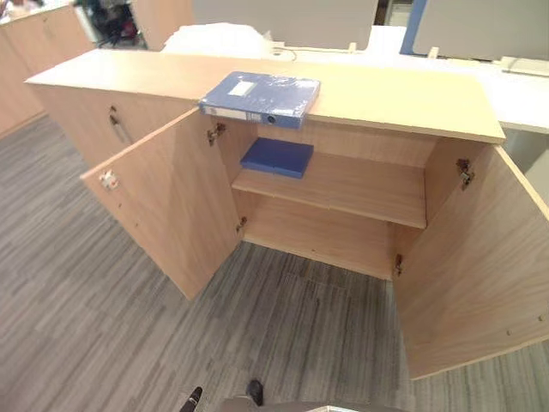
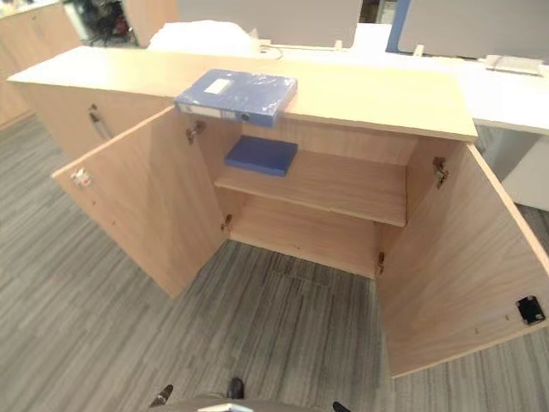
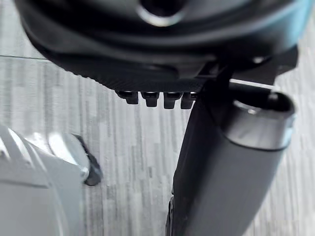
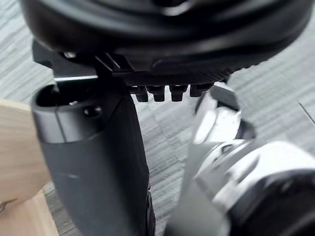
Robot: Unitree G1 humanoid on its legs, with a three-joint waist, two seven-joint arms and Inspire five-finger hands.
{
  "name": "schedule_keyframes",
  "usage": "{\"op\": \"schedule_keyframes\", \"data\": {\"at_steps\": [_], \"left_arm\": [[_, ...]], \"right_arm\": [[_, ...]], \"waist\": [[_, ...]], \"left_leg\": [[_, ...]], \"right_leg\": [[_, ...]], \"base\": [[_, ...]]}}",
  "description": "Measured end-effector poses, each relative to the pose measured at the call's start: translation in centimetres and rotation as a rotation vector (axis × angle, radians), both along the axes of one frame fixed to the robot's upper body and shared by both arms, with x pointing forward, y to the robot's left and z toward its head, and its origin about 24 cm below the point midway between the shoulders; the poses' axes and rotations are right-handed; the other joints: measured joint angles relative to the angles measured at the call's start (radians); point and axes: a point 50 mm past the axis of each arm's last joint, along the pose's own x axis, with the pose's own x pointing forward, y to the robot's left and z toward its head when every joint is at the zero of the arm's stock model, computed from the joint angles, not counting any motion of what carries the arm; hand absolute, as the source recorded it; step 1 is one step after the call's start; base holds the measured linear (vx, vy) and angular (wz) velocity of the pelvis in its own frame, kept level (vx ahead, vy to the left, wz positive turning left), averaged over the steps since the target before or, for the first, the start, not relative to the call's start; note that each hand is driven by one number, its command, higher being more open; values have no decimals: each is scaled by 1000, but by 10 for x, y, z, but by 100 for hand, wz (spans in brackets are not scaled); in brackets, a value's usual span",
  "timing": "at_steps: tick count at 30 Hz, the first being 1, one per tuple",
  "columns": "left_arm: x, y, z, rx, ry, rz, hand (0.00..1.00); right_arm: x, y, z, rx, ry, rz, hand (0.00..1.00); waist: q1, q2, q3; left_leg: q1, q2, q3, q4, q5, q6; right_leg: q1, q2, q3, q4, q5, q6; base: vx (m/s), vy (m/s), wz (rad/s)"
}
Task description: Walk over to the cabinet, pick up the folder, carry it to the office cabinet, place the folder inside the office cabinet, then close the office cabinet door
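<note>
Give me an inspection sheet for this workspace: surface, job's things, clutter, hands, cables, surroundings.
Surface: cabinet top, wooden, mostly bare.
Job's things: blue folder lies flat on the top at its front edge, above the open compartment. The left door and right door stand open. A second blue item lies on the shelf.
Clutter: white bundle behind the cabinet.
Hands: left hand and right hand hang over the floor, fingers relaxed, holding nothing.
Cables: a thin dark one on the desk behind.
Surroundings: grey striped carpet; white desk and partitions behind.
</note>
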Motion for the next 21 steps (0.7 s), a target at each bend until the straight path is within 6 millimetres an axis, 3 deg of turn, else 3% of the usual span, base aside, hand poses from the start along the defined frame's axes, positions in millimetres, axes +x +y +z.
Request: {"op": "schedule_keyframes", "data": {"at_steps": [1, 2, 3, 4, 5, 6, 7, 9, 10, 13, 15, 17, 19, 20, 21], "left_arm": [[-1, -5, -1, -9, 5, -18, 100], [1, -6, -1, -11, 5, -32, 100], [10, -7, 0, -6, -7, -62, 100], [15, -7, 0, -1, -19, -73, 100], [26, -7, 2, 4, -45, -91, 100], [33, -9, 2, 0, -65, -96, 100], [36, -9, 3, -2, -77, -90, 100], [38, -4, 5, 12, -102, -47, 100], [36, -4, 5, 14, -105, -12, 100], [34, -9, 4, -1, -109, 21, 100], [33, -10, 4, -1, -112, 40, 100], [37, -6, 6, 10, -137, 63, 100], [36, -9, 7, 6, -142, 67, 100], [33, -11, 6, 0, -133, 67, 100], [30, -12, 5, -3, -126, 64, 100]], "right_arm": [[1, -8, 2, -23, -14, -1, 100], [4, -12, 3, -37, -23, 3, 100], [16, -17, 5, -52, -54, 34, 100], [21, -16, 5, -51, -62, 48, 100], [28, -11, 4, -42, -75, 75, 100], [31, -5, 3, -32, -84, 99, 100], [33, -3, 3, -31, -93, 100, 100], [29, 3, 3, -24, -82, 140, 100], [22, 5, 2, -21, -68, 137, 100], [16, 0, 2, -29, -51, 118, 100], [15, -2, 3, -38, -46, 126, 100], [16, -1, 4, -54, -52, 186, 100], [20, -6, 6, -72, -62, 213, 100], [23, -10, 7, -83, -66, 234, 100], [26, -11, 7, -85, -72, 235, 100]], "waist": [[-20, 24, -6], [-33, 36, -5], [-50, 53, 4], [-49, 51, 10], [-48, 49, 27], [-48, 49, 42], [-47, 46, 45], [-44, 25, 48], [-44, 12, 49], [-39, 28, 42], [-42, 40, 43], [-33, 35, 43], [-20, 53, 41], [-12, 66, 39], [-3, 69, 41]], "left_leg": [[40, -24, 16, -26, -11, 25], [53, -29, 19, -30, -19, 34], [78, -27, 18, -35, -40, 54], [90, -25, 18, -43, -44, 58], [126, -11, 13, -65, -48, 64], [160, 7, 1, -83, -54, 61], [180, 17, -2, -95, -58, 54], [220, 44, -19, -103, -85, 23], [241, 58, -40, -103, -102, 8], [254, 110, -53, -96, -125, -39], [253, 154, -51, -32, -160, -84], [117, 213, -23, 350, -248, -166], [-8, 276, 28, 641, -264, -161], [-67, 311, 64, 756, -276, -139], [-100, 317, 89, 777, -288, -112]], "right_leg": [[-51, -45, -57, 99, 85, -54], [-71, -53, -73, 137, 76, -51], [-131, -30, -112, 196, -16, -10], [-154, -13, -132, 202, -52, 6], [-179, 34, -173, 167, -114, 39], [-191, 85, -223, 77, -150, 51], [-197, 109, -242, 27, -158, 56], [-199, 167, -271, -210, -139, 81], [-173, 175, -302, -266, -116, 22], [-134, 216, -352, -300, -136, -12], [-69, 249, -391, -352, -137, -16], [42, 281, -415, -444, -135, -19], [102, 311, -417, -497, -131, -28], [148, 321, -416, -531, -131, -33], [192, 318, -410, -559, -131, -33]], "base": [[189, 222, -27], [224, 244, -23], [182, 171, -14], [219, 107, -9], [183, 26, 5], [189, -12, 10], [177, -74, 16], [258, -163, 24], [264, -199, 36], [357, -249, 33], [296, -249, 41], [283, -191, 41], [229, -100, 2], [266, -42, -10], [229, 1, -12]]}}
